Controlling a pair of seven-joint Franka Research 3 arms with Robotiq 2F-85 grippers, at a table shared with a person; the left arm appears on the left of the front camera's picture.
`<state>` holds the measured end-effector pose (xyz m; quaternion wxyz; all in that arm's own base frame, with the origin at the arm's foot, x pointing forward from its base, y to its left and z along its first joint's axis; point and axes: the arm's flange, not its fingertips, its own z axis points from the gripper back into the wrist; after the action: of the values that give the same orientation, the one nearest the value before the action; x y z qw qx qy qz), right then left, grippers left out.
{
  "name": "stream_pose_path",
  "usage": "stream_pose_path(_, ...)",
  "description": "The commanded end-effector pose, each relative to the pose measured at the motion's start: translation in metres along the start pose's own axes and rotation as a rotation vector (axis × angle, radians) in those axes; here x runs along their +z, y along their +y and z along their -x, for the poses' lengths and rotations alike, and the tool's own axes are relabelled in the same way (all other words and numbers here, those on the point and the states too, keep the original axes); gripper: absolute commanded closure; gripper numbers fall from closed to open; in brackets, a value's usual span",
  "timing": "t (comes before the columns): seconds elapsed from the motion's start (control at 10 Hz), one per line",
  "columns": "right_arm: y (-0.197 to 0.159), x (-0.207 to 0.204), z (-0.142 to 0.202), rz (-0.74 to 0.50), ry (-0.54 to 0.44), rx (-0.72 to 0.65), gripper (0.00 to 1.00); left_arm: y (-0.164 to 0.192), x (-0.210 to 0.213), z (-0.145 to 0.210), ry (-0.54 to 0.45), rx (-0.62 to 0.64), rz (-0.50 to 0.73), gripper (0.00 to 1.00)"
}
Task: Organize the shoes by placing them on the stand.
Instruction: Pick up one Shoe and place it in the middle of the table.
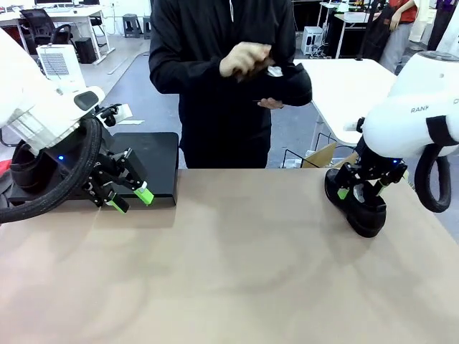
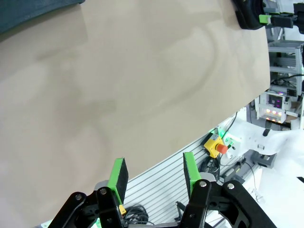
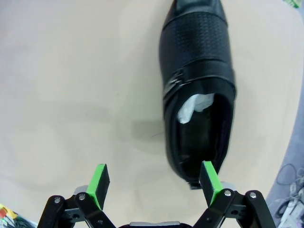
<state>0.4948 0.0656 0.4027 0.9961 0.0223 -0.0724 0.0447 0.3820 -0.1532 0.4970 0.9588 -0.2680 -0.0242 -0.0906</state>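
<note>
The right-hand shoe point(image 1: 367, 215) stands on the tan worktop point(image 1: 229, 272) near its right edge, well apart from the stand point(image 1: 154, 154), which sits at the far left. From the right wrist I look down into this shoe point(image 3: 197, 61). Whitish paper shows in its opening and the toe points away from the camera. My right claw point(image 1: 362, 188) hangs directly over its heel end. The claw point(image 3: 154, 178) is spread wide: one green pad point(image 3: 209, 175) sits at the rim of the heel opening, while the other pad point(image 3: 99, 179) is over bare worktop beside the shoe. It pinches nothing.

A held shoe point(image 1: 290, 82) is up in the air across the worktop, in the hands of the person in dark clothing. One hand point(image 1: 244, 61) is on top of it and the other point(image 1: 271, 104) is under it.

A far-left shoe point(image 1: 29, 168) seems to rest on the stand's left part, but my left arm and its black cable hide most of it. The right platform of the stand is bare.

My left claw point(image 1: 131, 198) hovers just in front of the stand's front lip, tilted down towards the worktop. Its jaws are parted with nothing between them. In the left wrist view the claw point(image 2: 154, 172) hangs over the worktop's near edge, and the right-hand shoe point(image 2: 247, 16) shows in the far corner. A yellow box with a red button point(image 2: 216, 145) sits beyond that edge.
</note>
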Motion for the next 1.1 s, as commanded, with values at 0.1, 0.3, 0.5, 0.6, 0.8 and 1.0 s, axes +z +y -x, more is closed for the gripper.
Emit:
stream_pose_path(0.1, -0.041, 0.018, -0.019, 0.025, -0.038, -0.045, 0.0, 0.0, 0.0, -0.001, -0.005, -0.003, 0.01, 0.38)
stream_pose_path(0.3, -0.059, 0.021, -0.033, 0.049, -0.019, -0.042, 0.0, 0.0, 0.0, -0.001, -0.005, -0.003, 0.01, 0.38)
stream_pose_path(0.5, -0.083, 0.009, -0.05, 0.052, 0.04, -0.056, 0.0, 0.0, 0.0, -0.001, -0.005, -0.003, 0.01, 0.38)
stream_pose_path(0.6, -0.091, 0.003, -0.054, 0.029, 0.057, -0.068, 0.0, 0.0, 0.0, -0.001, -0.005, -0.003, 0.01, 0.38)
stream_pose_path(0.8, -0.097, -0.015, -0.057, 0.015, 0.096, -0.059, 0.0, 0.0, 0.0, -0.001, -0.005, -0.003, 0.01, 0.38)
stream_pose_path(1.0, -0.103, -0.032, -0.06, 0.046, 0.13, -0.073, 0.0, 0.0, 0.0, -0.001, -0.005, -0.003, 0.01, 0.38)
